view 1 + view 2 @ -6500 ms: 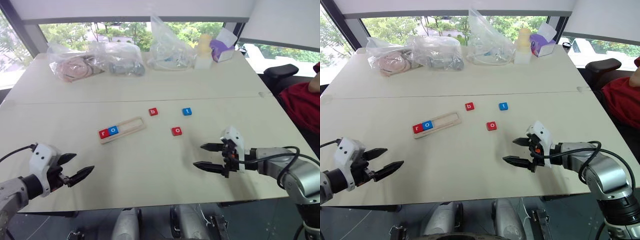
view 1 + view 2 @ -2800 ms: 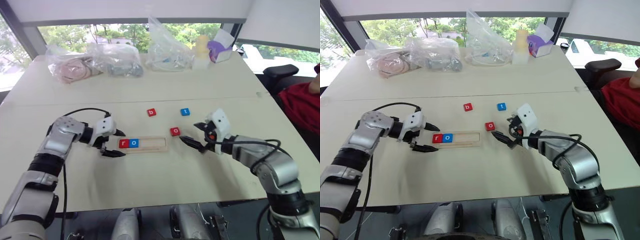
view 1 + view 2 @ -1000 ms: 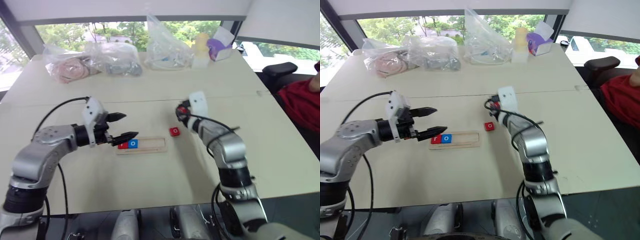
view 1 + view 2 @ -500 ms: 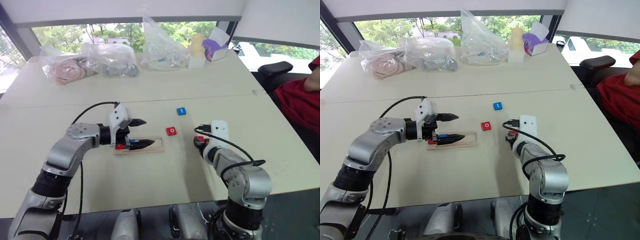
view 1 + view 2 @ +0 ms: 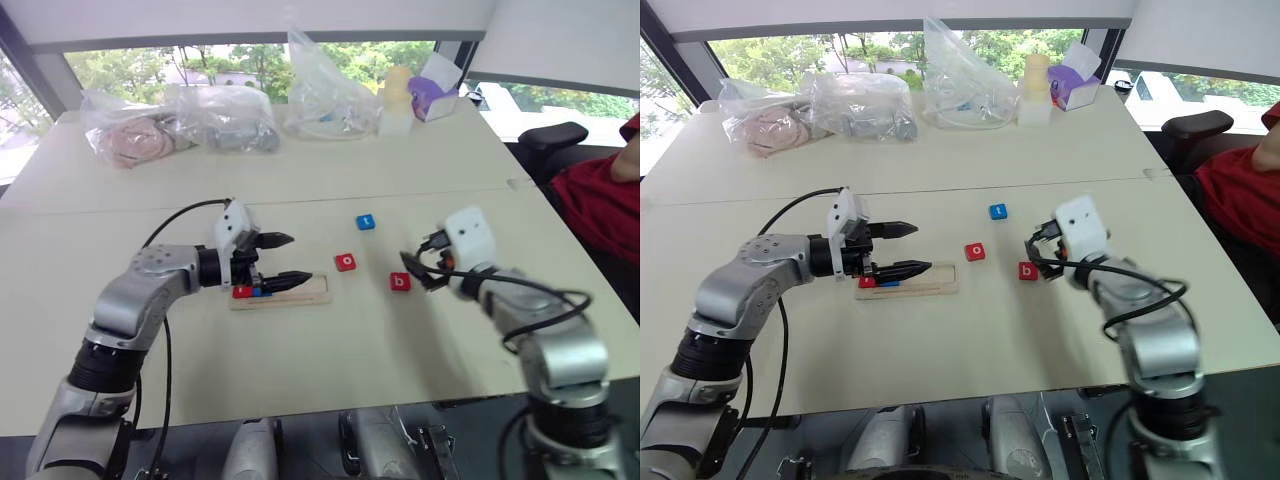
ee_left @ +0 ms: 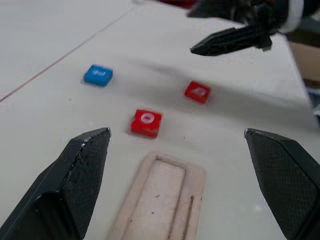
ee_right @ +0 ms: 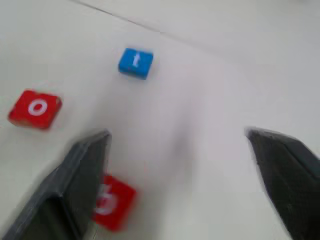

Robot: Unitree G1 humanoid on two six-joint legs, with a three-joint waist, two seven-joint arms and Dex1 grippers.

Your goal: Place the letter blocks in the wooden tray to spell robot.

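The wooden tray [image 5: 300, 294] lies mid-table with a red block [image 5: 241, 292] and a blue block [image 5: 258, 291] at its left end, partly behind my left gripper [image 5: 300, 258]. That gripper hovers open over the tray, pointing right. A red o block [image 5: 345, 262] sits just right of the tray. A red b block [image 5: 400, 282] lies flat on the table further right. A blue t block [image 5: 366, 222] lies behind them. My right gripper [image 5: 418, 268] stands open just right of the b block, holding nothing. The right wrist view shows its fingers [image 7: 80, 185] wide apart above the b [image 7: 110, 201].
Clear plastic bags [image 5: 230, 115], a bottle [image 5: 397, 95] and a purple box [image 5: 440, 95] line the table's far edge. A person in a red top [image 5: 605, 175] and a black chair [image 5: 555, 135] are at the right.
My right gripper opened and let go of the red b block, which now lies on the table right of the o. That hand drew back to the right and up.
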